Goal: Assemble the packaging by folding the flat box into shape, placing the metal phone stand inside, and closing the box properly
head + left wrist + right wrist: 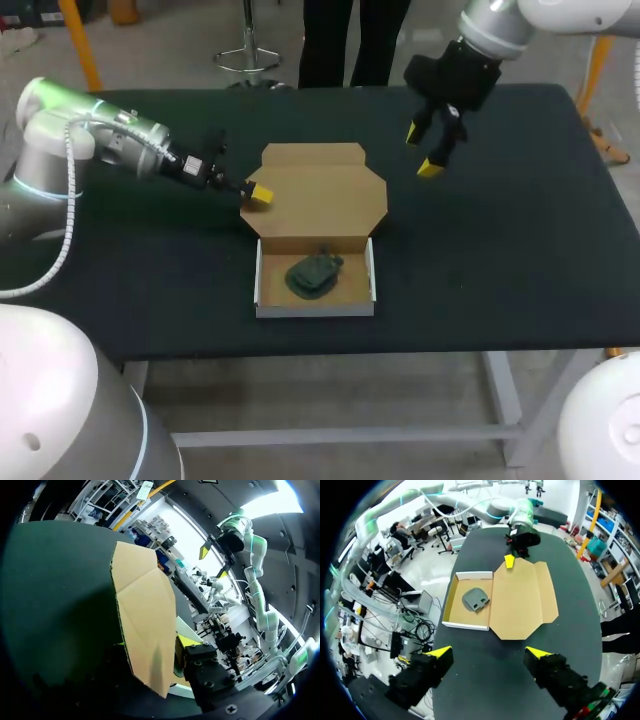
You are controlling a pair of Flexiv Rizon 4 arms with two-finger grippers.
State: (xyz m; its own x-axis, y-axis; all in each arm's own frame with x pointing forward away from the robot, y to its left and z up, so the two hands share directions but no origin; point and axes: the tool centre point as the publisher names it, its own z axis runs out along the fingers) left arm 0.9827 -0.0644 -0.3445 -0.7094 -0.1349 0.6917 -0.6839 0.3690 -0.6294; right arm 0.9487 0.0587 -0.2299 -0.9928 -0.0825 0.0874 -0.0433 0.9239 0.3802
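Note:
The cardboard box lies open at the table's middle, its white-walled tray toward the front. The dark metal phone stand rests inside the tray. The brown lid is spread flat behind it. My left gripper is at the lid's left edge. In the left wrist view the lid runs between that gripper's fingers, with one yellow tip beside it and the other hidden behind the cardboard. My right gripper hangs open and empty above the table, right of the lid. Ahead of the right gripper lie the lid and stand.
The black table shows bare cloth right of the box and in front of it. My left arm lies low across the table's back left.

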